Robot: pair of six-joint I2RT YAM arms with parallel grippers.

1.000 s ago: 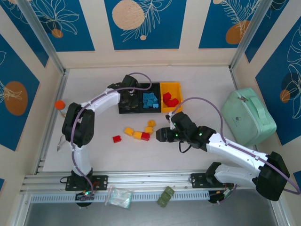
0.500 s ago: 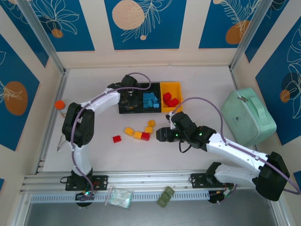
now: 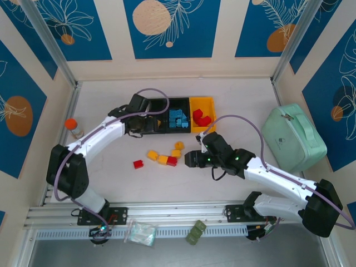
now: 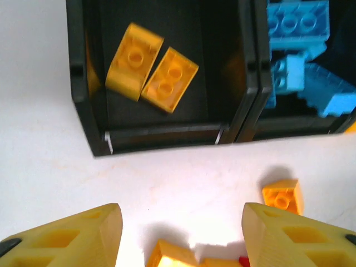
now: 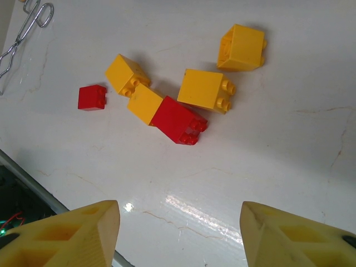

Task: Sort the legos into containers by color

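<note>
Left fingers (image 4: 67, 236) and right fingers (image 5: 69, 233) both stand apart, empty. The right ones should straddle the red brick (image 5: 175, 119) alone, avoiding the yellow brick (image 5: 143, 103) touching it.

In the left wrist view, the bottom edge crops a yellow brick (image 4: 169, 257), the right edge the right-hand black bin (image 4: 289, 132).

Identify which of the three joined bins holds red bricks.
The yellow-orange bin at the right end; the middle black bin holds blue bricks, the left black bin yellow ones.
</note>
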